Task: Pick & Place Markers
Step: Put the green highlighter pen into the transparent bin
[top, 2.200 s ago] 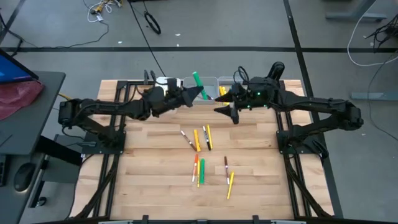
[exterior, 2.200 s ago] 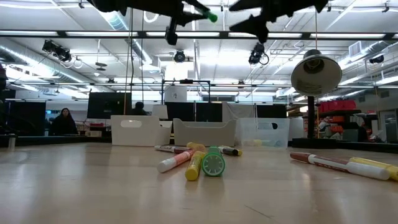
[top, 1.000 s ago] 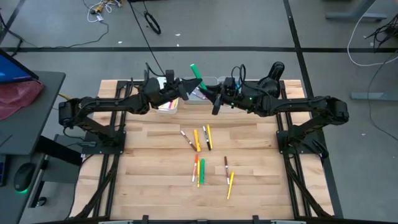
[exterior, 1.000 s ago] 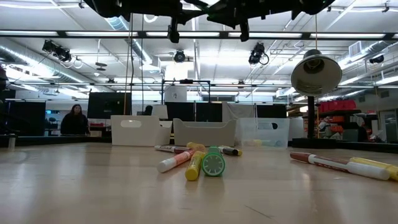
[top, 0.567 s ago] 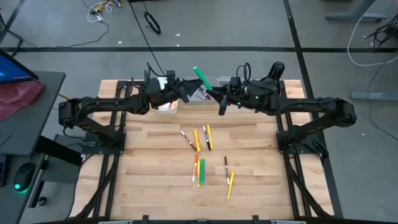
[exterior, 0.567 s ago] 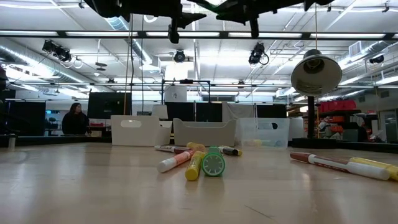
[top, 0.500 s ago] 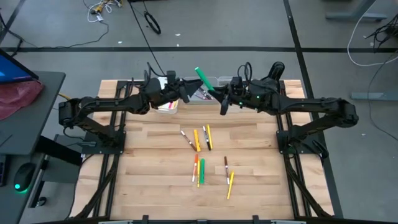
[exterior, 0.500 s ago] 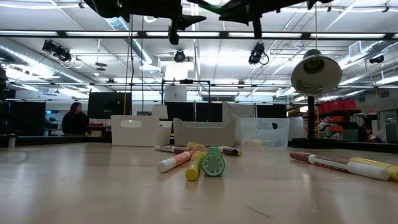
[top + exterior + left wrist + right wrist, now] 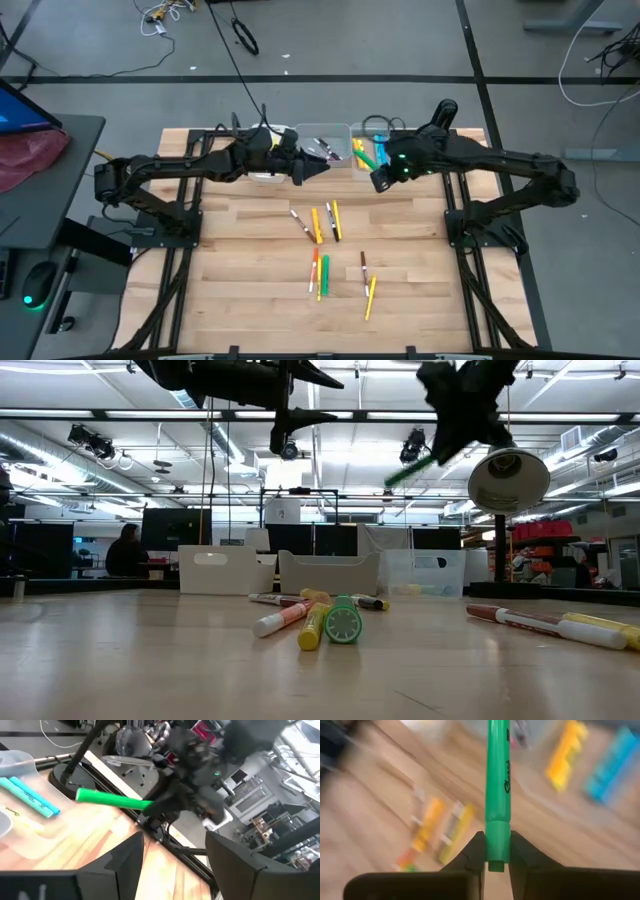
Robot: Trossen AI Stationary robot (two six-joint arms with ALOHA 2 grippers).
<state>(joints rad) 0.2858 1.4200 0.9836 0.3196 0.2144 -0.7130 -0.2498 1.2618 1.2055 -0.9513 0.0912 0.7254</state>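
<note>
Right now the right gripper [image 9: 493, 851] pinches a green marker [image 9: 497, 790], held in the air near the clear bin [image 9: 368, 152] at the high view's upper middle. Just left of it, the left gripper [image 9: 318, 170] hangs with fingers spread, empty. Loose markers [image 9: 322, 222] lie scattered mid-table.

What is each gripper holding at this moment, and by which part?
The right gripper is shut on the green marker, pinching one end of its barrel. The left gripper is open and holds nothing.
</note>
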